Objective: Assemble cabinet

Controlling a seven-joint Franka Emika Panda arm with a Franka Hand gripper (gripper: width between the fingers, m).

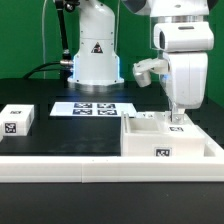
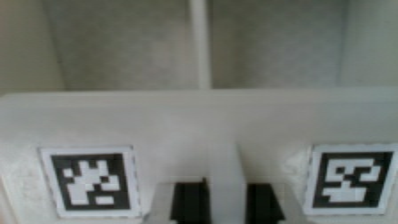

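The cabinet, on the table at the exterior view's right beneath the gripper, looks light, stiff and slippery, best pinched by a thin wall; the gripper is clamped, not apart.

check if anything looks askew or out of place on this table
Nothing stands out. The cabinet body sits upright and square at the exterior view's right with the gripper low over it, a small tagged white part lies flat at that view's left, and the marker board lies flat between them.
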